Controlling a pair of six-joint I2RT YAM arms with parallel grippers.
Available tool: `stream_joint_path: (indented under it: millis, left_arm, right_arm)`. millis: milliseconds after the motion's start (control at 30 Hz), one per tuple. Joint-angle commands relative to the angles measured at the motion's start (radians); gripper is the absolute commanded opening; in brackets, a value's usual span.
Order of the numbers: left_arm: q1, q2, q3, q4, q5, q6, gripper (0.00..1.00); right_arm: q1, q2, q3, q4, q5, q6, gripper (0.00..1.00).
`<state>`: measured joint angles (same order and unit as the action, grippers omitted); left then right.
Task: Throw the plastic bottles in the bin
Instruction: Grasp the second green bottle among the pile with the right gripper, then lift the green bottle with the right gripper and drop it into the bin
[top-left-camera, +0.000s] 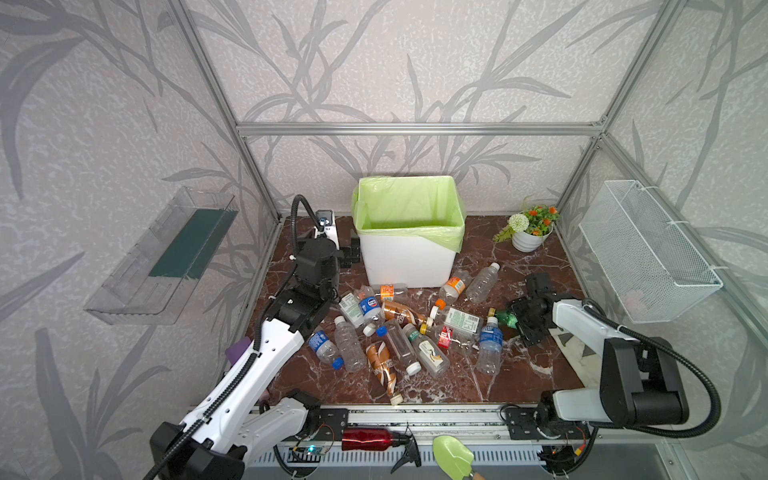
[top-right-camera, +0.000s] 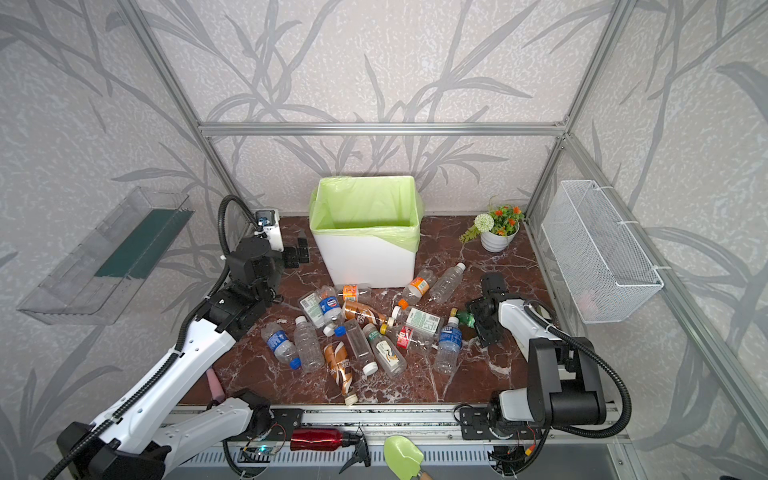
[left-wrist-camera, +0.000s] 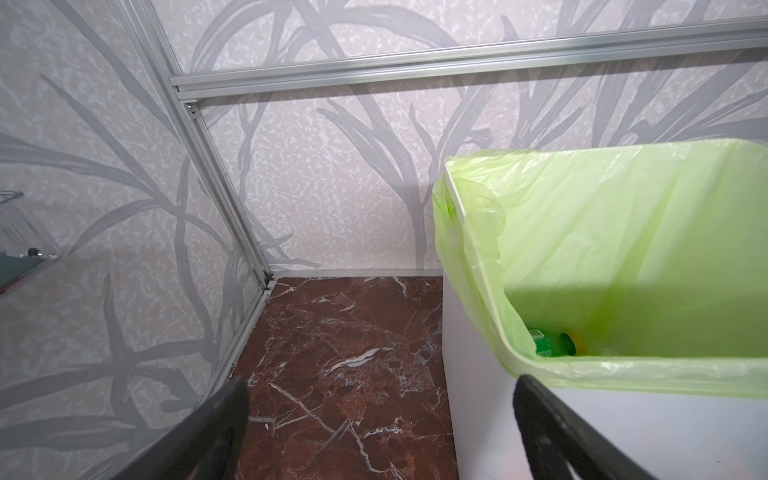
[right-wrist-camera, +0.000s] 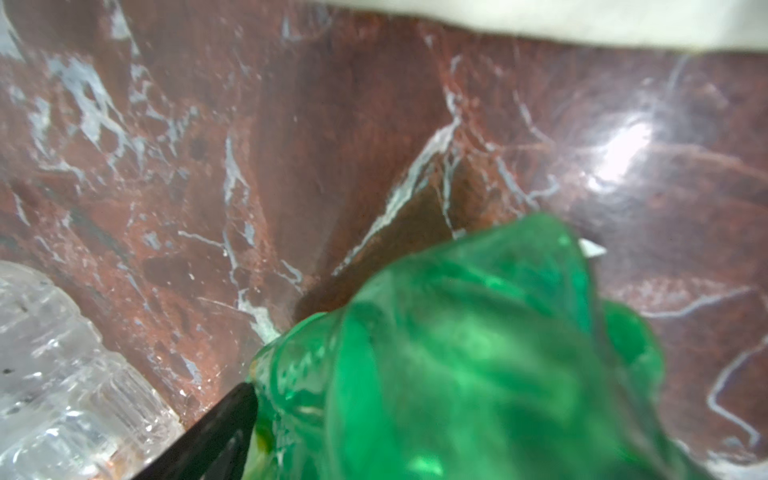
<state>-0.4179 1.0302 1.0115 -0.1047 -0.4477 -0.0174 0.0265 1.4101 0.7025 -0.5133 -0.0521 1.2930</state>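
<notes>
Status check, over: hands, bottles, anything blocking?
Left hand open, empty, beside the bin. Right hand around green bottle, grip unconfirmed. Most bottles on the table; bin opening clear.
</notes>
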Motion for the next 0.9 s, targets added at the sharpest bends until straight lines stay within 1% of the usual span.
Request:
stream_joint_path:
  millis: [0,67,233,400,533,700,867]
  left_arm:
    - [-0.004,0.0,0.013,-0.012,0.006,0.017,0.99]
    - [-0.004,0.001,0.012,-0.012,0.008,0.016,0.99]
    - [-0.003,0.0,0.016,-0.017,0.01,0.016,0.99]
    - [-0.004,0.0,0.013,-0.017,0.01,0.016,0.99]
    - [-0.004,0.003,0.012,-0.018,0.005,0.016,0.99]
    - [-0.003,0.009,0.004,-0.016,-0.033,0.017,0.99]
    - [0.006,0.013,-0.028,-0.015,-0.089,-0.015,0.99]
  right_arm:
    - [0.007,0.05,0.042,0.013,0.041,-0.035,0.84]
    - [0.007,0.069,0.062,0.009,0.055,-0.048,0.77]
    - [0.007,0.105,0.094,0.008,0.066,-0.062,0.66]
    - [0.007,0.115,0.089,0.03,0.069,-0.058,0.47]
    - [0.007,0.111,0.093,0.046,0.068,-0.074,0.38]
    - [0.007,0.05,0.117,0.054,0.097,-0.134,0.36]
    - [0.007,-0.057,0.158,0.137,0.11,-0.276,0.33]
